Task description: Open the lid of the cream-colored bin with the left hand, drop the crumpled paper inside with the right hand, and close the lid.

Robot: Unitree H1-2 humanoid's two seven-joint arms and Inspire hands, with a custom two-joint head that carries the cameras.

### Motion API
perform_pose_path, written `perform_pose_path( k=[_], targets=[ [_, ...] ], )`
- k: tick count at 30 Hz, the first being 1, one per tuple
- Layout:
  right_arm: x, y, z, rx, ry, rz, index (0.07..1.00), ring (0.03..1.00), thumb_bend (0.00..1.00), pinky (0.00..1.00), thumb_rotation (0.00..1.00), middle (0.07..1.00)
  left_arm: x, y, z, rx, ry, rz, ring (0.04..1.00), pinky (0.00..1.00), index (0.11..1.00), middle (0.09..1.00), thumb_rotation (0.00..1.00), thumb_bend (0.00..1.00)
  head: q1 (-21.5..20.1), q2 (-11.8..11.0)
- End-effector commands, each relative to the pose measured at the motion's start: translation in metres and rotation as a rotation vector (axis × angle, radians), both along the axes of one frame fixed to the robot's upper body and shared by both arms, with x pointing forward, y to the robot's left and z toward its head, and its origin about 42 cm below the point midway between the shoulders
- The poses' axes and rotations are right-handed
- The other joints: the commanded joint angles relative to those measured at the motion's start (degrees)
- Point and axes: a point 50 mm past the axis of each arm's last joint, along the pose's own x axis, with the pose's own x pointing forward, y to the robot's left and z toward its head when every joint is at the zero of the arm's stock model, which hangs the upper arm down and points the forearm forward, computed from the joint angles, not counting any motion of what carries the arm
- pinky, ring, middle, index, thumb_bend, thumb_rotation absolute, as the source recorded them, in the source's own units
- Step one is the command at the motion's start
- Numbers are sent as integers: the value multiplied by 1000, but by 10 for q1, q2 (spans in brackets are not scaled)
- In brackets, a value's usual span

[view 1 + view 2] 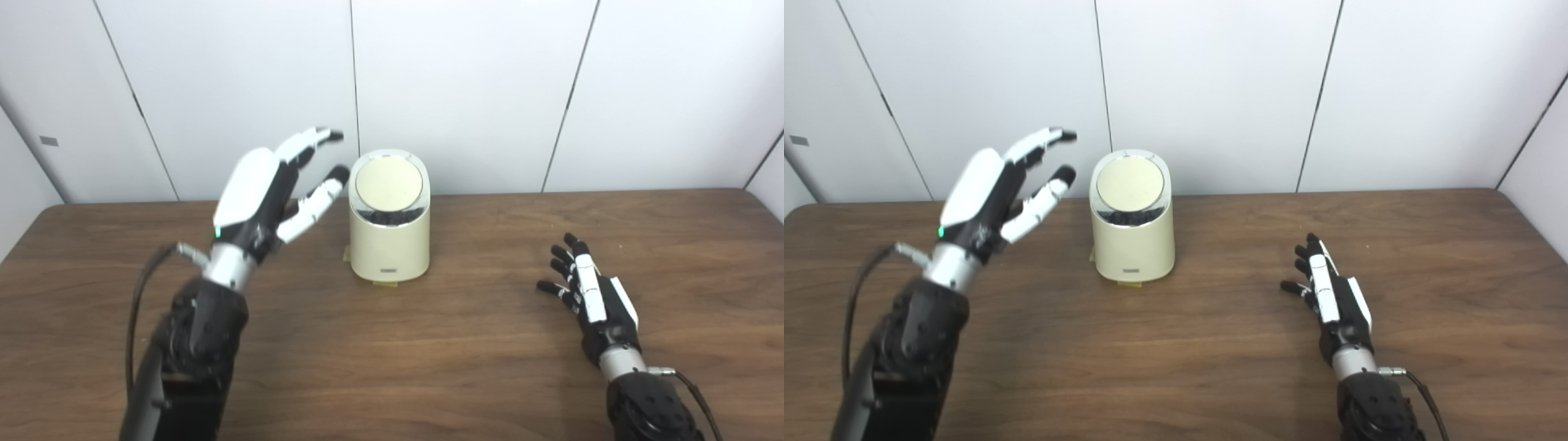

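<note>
The cream-colored bin (388,245) stands upright on the brown table, toward the back middle. Its round lid (388,182) lies closed inside a chrome ring. My left hand (269,190) is raised above the table just left of the bin, open, fingers spread and pointing at the lid, touching nothing. My right hand (591,294) hovers open above the table to the right of the bin, edge-on, holding nothing. No crumpled paper shows in either view.
The wooden table (429,343) runs wide in front of a white panelled wall (465,79). A small yellowish patch (386,283) shows under the bin's base. A black cable (138,300) loops from my left wrist.
</note>
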Motion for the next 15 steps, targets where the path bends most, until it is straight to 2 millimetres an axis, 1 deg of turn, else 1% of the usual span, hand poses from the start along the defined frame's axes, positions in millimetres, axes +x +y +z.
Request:
perform_pose_path(
  k=[1, 5, 6, 7, 10, 12, 13, 15],
  targets=[
    [2, 5, 13, 23, -79, 18, 945, 931, 591, 886, 986, 921, -4, 5, 17, -122, -61, 19, 951, 908, 906, 932, 971, 397, -1, 2],
    [-1, 7, 20, 18, -128, 39, 945, 943, 601, 903, 987, 926, -21, 14, -7, -374, 47, 46, 948, 943, 911, 938, 979, 444, -1, 4],
    [-2, 7, 21, 22, -134, 43, 948, 950, 604, 911, 986, 933, -24, 15, -10, -415, 62, 49, 944, 949, 904, 937, 980, 430, -1, 4],
    [-3, 9, 23, 32, -145, 46, 950, 953, 606, 916, 985, 937, -32, 18, -19, -455, 96, 64, 941, 953, 900, 936, 981, 421, 0, 5],
    [-6, 12, 29, 68, -175, 54, 954, 978, 590, 963, 999, 962, -48, 24, -37, -540, 153, 77, 959, 995, 919, 944, 999, 413, 0, 5],
    [-8, 13, 34, 90, -192, 50, 945, 978, 580, 970, 999, 962, -58, 28, -49, -644, 182, 83, 979, 999, 952, 969, 1000, 389, 1, 6],
    [-10, 14, 37, 100, -200, 47, 946, 980, 575, 965, 1000, 964, -63, 30, -55, -696, 194, 97, 987, 1000, 973, 982, 1000, 398, 3, 7],
    [-13, 14, 41, 116, -217, 45, 944, 982, 573, 959, 1000, 965, -72, 32, -64, -767, 209, 116, 991, 1000, 982, 986, 1000, 404, 4, 7]
  ],
)
